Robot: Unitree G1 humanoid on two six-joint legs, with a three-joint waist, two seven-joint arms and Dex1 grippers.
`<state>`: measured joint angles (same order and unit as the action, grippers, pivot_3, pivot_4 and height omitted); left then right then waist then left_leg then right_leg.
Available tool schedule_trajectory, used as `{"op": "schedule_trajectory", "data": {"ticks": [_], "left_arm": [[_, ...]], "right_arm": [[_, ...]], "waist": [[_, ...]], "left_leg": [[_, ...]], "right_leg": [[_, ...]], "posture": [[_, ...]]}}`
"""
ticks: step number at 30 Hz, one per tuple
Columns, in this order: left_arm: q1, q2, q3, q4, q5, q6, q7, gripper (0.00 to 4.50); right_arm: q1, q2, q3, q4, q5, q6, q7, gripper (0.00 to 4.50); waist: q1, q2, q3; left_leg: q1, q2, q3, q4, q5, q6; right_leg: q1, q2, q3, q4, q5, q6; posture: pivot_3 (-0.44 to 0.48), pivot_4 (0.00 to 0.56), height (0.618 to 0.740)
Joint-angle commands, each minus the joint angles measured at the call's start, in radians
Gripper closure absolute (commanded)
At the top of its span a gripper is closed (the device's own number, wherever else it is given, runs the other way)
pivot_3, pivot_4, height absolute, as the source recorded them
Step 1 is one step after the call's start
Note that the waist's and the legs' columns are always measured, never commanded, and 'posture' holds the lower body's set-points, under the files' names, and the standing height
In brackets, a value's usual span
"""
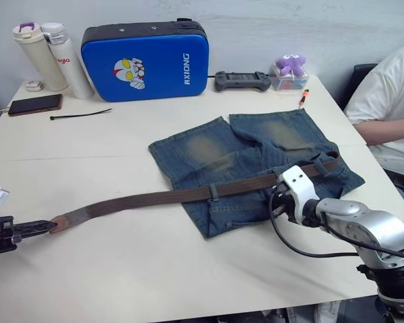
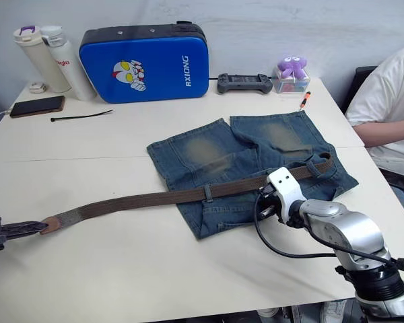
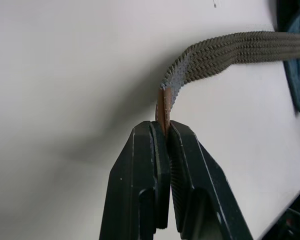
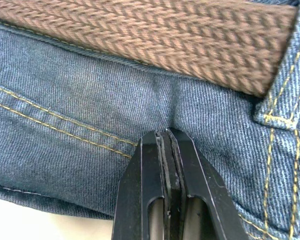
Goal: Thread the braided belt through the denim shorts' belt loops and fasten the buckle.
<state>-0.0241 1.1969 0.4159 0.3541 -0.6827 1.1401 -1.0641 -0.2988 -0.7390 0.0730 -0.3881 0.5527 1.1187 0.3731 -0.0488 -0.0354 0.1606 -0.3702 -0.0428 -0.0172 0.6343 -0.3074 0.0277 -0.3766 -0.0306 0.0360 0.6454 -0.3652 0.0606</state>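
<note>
The denim shorts (image 1: 209,148) lie flat on the white table, waistband toward me. The braided belt (image 1: 155,198) runs along the waistband and under a belt loop (image 1: 215,192), and its long free part stretches left across the table. At the far left, my left gripper (image 1: 47,227) is shut on the belt's tan end (image 3: 163,107). Just below the belt on the right half of the waistband, my right gripper (image 4: 167,136) is shut on a fold of denim, next to another belt loop (image 4: 285,90). I cannot make out the buckle.
A blue case (image 1: 145,60) stands at the back, with two bottles (image 1: 44,57), a phone (image 1: 35,104) and a black cable tie (image 1: 81,114) to its left. A game controller (image 1: 242,81) and a purple toy (image 1: 291,66) are at the back right. A person in white (image 1: 390,94) sits at the right edge.
</note>
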Motion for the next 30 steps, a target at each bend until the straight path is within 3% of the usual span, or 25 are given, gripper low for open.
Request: {"op": "schedule_trajectory", "data": {"ticks": [1, 6, 10, 15, 18, 22, 24, 25, 30], "left_arm": [[0.014, 0.012, 0.019, -0.053, -0.019, 0.026, -0.042, 2.29], [0.021, 0.064, 0.027, -0.003, 0.010, -0.011, -0.113, 0.07], [-0.043, 0.097, 0.038, -0.006, -0.027, -0.032, -0.206, 0.03], [-0.155, 0.070, -0.006, -0.257, -0.156, 0.028, -0.279, 0.03], [-0.234, 0.029, -0.077, -0.381, -0.166, 0.013, -0.242, 0.03], [-0.416, -0.099, -0.280, -0.540, -0.134, -0.018, -0.164, 0.03], [-0.545, -0.274, -0.405, -0.575, -0.102, -0.005, -0.043, 0.00], [-0.586, -0.343, -0.477, -0.619, -0.074, -0.028, -0.008, 0.00], [-0.687, -0.547, -0.680, -0.664, 0.050, -0.135, 0.071, 0.00]], "right_arm": [[0.005, -0.001, 0.012, 0.016, -0.021, 0.056, 0.004, 4.50], [-0.045, -0.043, -0.044, -0.050, 0.018, 0.106, 0.063, 4.50], [-0.091, -0.096, -0.126, -0.104, 0.098, 0.150, 0.151, 4.50], [-0.138, -0.147, -0.212, -0.153, 0.195, 0.194, 0.233, 4.50], [-0.146, -0.176, -0.236, -0.176, 0.226, 0.209, 0.256, 4.50], [-0.116, -0.236, -0.265, -0.237, 0.270, 0.177, 0.322, 4.50], [-0.078, -0.280, -0.301, -0.274, 0.305, 0.202, 0.350, 3.84], [-0.053, -0.307, -0.326, -0.292, 0.320, 0.215, 0.367, 3.76], [0.048, -0.415, -0.511, -0.342, 0.393, 0.284, 0.413, 1.49]], "waist": [[-0.003, -0.001, 0.000], [-0.003, 0.002, 0.003], [0.010, 0.009, 0.007], [0.024, 0.018, 0.012], [0.022, 0.019, 0.013], [0.023, 0.022, 0.014], [0.024, 0.022, 0.015], [0.031, 0.022, 0.015], [0.047, 0.020, 0.016]], "left_leg": [[0.000, 0.000, 0.000, -0.001, 0.000, 0.000], [-0.001, 0.000, 0.001, -0.005, 0.000, 0.000], [-0.009, 0.000, 0.001, -0.005, 0.001, -0.001], [-0.028, 0.000, 0.001, -0.002, 0.007, -0.009], [-0.036, 0.000, -0.001, 0.002, 0.009, -0.010], [-0.037, 0.000, 0.000, 0.008, 0.008, -0.007], [-0.037, 0.000, 0.000, 0.014, 0.007, -0.006], [-0.037, 0.000, 0.000, 0.015, 0.007, -0.005], [-0.040, 0.000, 0.000, 0.026, 0.007, -0.002]], "right_leg": [[0.000, 0.000, 0.000, -0.001, 0.000, 0.000], [-0.002, 0.000, 0.000, -0.003, 0.000, 0.000], [-0.011, 0.000, -0.001, -0.003, 0.000, 0.000], [-0.032, 0.000, -0.002, 0.009, 0.000, 0.000], [-0.038, 0.002, -0.002, 0.014, 0.000, 0.000], [-0.037, 0.002, -0.001, 0.014, 0.000, 0.001], [-0.034, 0.003, -0.001, 0.015, 0.001, 0.003], [-0.033, 0.003, -0.001, 0.015, 0.002, 0.004], [-0.031, 0.004, 0.000, 0.016, 0.005, 0.009]], "posture": [[0.000, 0.150, 0.740], [0.000, 0.150, 0.740], [0.000, 0.150, 0.740], [0.000, 0.150, 0.740], [0.000, 0.150, 0.740], [0.000, 0.150, 0.740], [0.000, 0.150, 0.740], [0.000, 0.150, 0.740], [0.000, 0.150, 0.740]]}}
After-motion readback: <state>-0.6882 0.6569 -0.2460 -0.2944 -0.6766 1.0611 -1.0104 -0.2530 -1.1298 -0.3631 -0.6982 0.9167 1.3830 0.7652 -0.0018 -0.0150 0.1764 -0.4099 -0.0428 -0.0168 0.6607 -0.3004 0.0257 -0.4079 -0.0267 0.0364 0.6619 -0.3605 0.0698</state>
